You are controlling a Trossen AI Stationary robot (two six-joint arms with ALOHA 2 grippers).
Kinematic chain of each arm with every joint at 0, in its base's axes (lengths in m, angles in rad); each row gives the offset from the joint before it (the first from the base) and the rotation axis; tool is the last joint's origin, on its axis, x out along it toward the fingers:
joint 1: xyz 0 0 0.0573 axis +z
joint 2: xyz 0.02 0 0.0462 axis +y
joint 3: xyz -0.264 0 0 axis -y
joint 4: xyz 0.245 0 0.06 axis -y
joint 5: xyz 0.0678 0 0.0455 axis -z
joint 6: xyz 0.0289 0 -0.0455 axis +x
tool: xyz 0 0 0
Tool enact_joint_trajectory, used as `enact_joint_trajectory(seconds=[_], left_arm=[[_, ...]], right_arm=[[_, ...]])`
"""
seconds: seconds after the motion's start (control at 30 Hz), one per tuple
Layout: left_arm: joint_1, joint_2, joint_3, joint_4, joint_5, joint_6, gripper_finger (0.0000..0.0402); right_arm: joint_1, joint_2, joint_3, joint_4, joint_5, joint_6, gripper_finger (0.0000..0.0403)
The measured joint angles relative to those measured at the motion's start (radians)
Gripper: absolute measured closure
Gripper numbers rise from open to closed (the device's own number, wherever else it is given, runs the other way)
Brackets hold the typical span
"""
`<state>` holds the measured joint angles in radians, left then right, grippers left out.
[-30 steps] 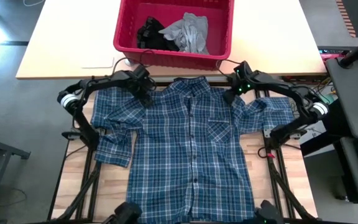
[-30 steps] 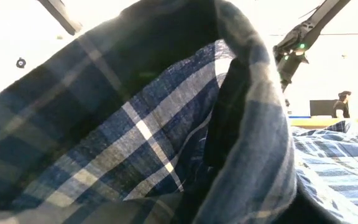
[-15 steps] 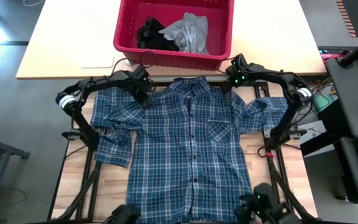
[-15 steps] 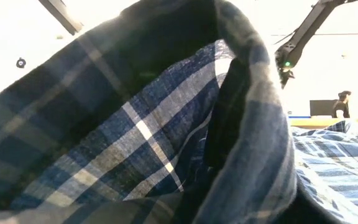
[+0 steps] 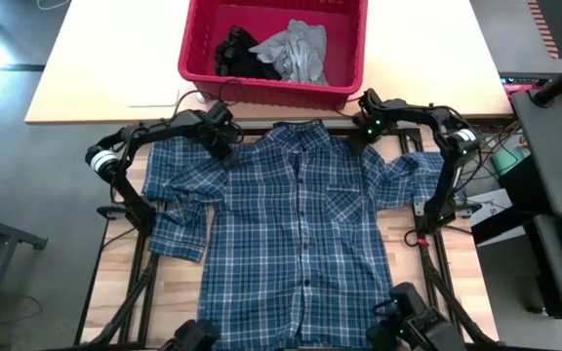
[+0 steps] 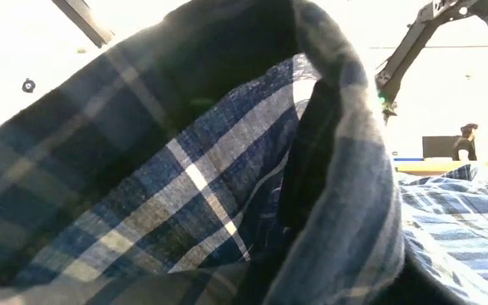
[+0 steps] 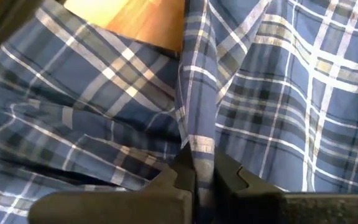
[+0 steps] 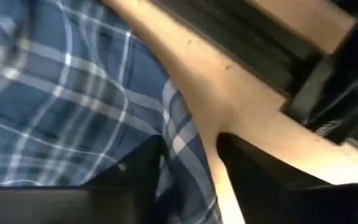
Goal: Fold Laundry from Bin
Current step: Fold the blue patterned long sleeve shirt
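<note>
— Where is the plaid shirt?

— Spread flat, front up and buttoned, over the middle of the wooden table, collar toward the far edge and hem toward the near edge. Both sleeves angle out toward the side edges; one cuff is folded under.

— And the bin?

— A red rectangular tub on the pale table just beyond the far edge. Inside lie a crumpled light grey T-shirt and, beside it, a small black garment, touching.

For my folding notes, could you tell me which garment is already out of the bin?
The blue plaid shirt, spread flat on the table; the grey garment and black garment lie bunched inside the red bin.
</note>
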<state>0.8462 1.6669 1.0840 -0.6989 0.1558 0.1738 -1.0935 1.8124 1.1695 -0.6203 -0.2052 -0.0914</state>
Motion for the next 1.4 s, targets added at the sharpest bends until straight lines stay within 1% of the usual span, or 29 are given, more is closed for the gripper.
enact_joint_trajectory(seconds=[0.07, 0.2, 0.27, 0.37, 0.47, 0.63, 0.77, 0.97, 1.07, 1.13, 1.23, 1.4], left_arm=[[0.000, 0.000, 0.000, 0.013, -0.001, -0.001, 0.0401], [0.000, -0.006, 0.000, 0.033, -0.008, -0.028, 0.0401], [-0.001, -0.024, 0.000, 0.022, -0.006, -0.042, 0.0401], [-0.002, -0.079, 0.000, -0.012, 0.011, -0.063, 0.0401], [-0.004, -0.161, 0.000, -0.035, 0.012, -0.079, 0.0402], [-0.012, -0.295, 0.000, -0.035, 0.039, -0.097, 0.0402], [-0.012, -0.349, 0.000, -0.037, 0.047, -0.105, 0.0402], [-0.022, -0.327, -0.004, -0.088, 0.050, -0.090, 0.0402], [-0.043, -0.301, -0.016, -0.154, 0.122, -0.015, 0.0402], [-0.065, -0.272, -0.018, -0.195, 0.143, 0.001, 0.0402], [-0.108, -0.233, -0.020, -0.244, 0.143, 0.022, 0.0401], [-0.191, -0.188, -0.020, -0.273, 0.143, 0.079, 0.0401]], right_arm=[[0.000, -0.004, 0.002, 0.001, 0.004, 0.002, 0.0277], [0.004, -0.011, 0.001, -0.003, 0.013, 0.004, 0.0370], [0.018, -0.038, -0.002, -0.019, 0.015, 0.004, 0.0385], [0.046, -0.125, -0.003, -0.033, 0.015, 0.003, 0.0393], [0.081, -0.237, -0.009, -0.049, 0.019, 0.010, 0.0394], [0.149, -0.428, -0.019, -0.055, 0.022, 0.070, 0.0394], [0.193, -0.539, -0.049, -0.051, 0.021, 0.124, 0.0394], [0.249, -0.622, -0.160, -0.060, 0.014, 0.208, 0.0394], [0.289, -0.633, -0.235, -0.064, 0.012, 0.252, 0.0394], [0.319, -0.633, -0.284, -0.063, 0.011, 0.278, 0.0394], [0.376, -0.633, -0.347, -0.063, 0.014, 0.309, 0.0394], [0.472, -0.642, -0.396, -0.077, 0.023, 0.319, 0.0394]])
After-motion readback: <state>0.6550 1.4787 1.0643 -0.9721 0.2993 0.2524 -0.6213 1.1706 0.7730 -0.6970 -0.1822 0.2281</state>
